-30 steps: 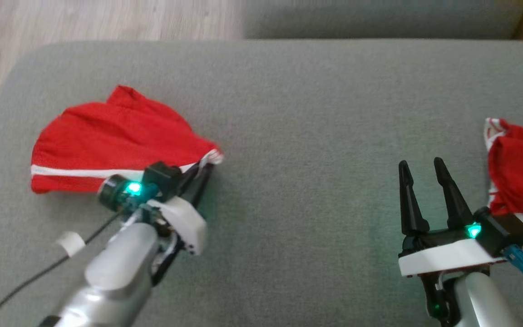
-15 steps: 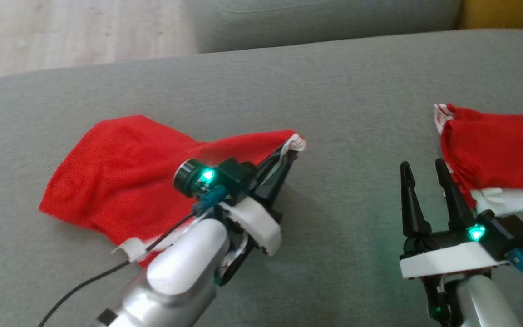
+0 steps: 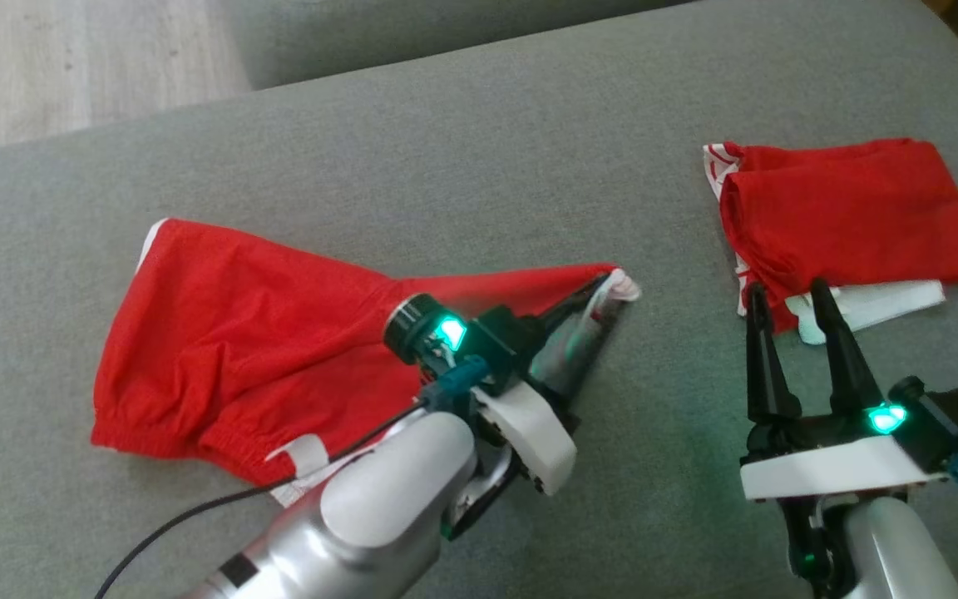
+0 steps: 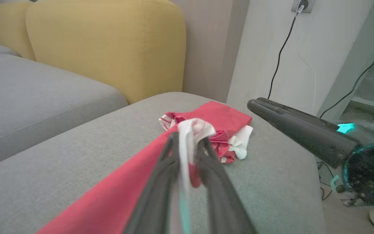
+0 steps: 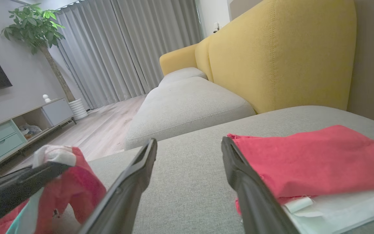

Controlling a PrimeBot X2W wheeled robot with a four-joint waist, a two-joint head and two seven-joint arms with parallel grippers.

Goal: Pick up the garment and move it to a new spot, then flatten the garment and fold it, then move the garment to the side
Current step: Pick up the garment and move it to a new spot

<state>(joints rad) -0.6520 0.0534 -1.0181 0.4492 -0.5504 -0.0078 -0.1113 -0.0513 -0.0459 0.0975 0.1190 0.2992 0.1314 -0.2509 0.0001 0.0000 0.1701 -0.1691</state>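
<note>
A red garment [image 3: 246,333] with white trim lies spread on the grey sofa cushion [image 3: 462,183], left of centre. Its right corner is pulled out to a point and stands between the opening fingers of my left gripper [image 3: 604,293]. In the left wrist view the white-trimmed corner [image 4: 192,128] sticks up between the two dark fingers of that left gripper [image 4: 188,139]. My right gripper [image 3: 787,293] is open with nothing in it, its tips at the near edge of a second, folded red garment [image 3: 845,208].
The folded red garment [image 5: 310,156] rests on a white layer at the cushion's right end. A yellow backrest [image 4: 102,42] stands behind, with another grey seat [image 5: 187,104] beyond. Wooden floor [image 3: 30,66] shows past the cushion's far left edge.
My left gripper has drawn the garment's corner to the right, stretching the cloth out flatter. The head camera has turned, so the folded garment shows in full. The right gripper has moved sideways.
</note>
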